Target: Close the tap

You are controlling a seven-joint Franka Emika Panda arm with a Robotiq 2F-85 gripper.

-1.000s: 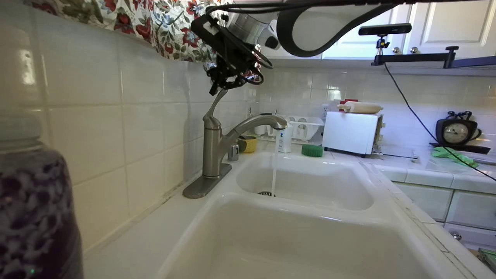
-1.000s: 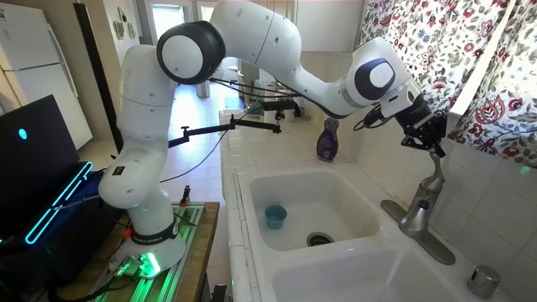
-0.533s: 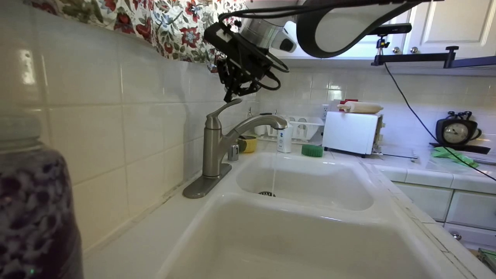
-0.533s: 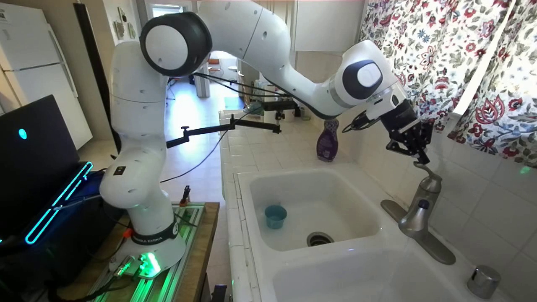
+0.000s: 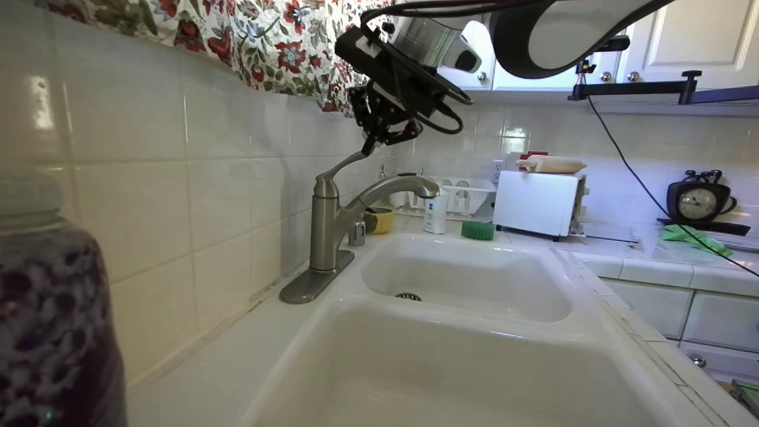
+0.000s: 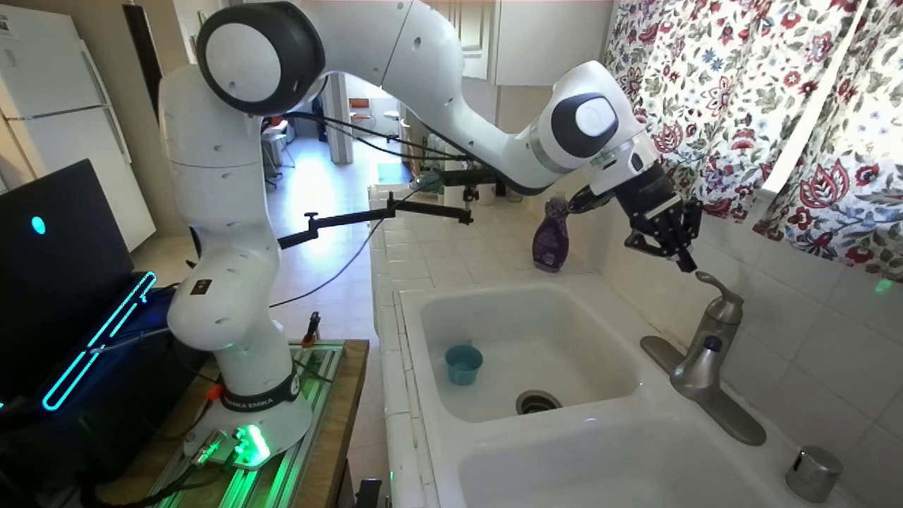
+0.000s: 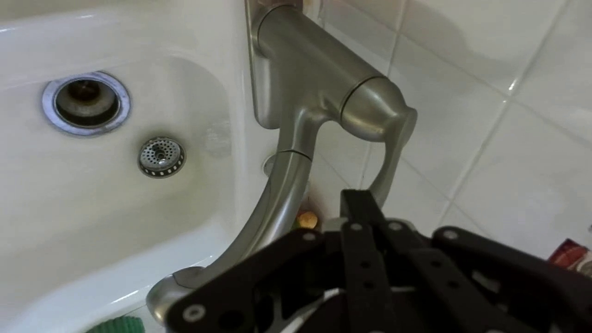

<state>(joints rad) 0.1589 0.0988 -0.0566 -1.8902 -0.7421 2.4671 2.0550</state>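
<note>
Sink basin [image 6: 564,346], lower centre of an exterior view, holds a teal cup [image 6: 463,365] — the tap [image 6: 705,363] stands at the frame's right, claw [image 6: 686,265] just beside its lever [image 7: 391,162], jaws together.

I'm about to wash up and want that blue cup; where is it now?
In an exterior view, the blue cup is in the farther sink basin, toward the left side, with the drain to the cup's lower right.
</note>
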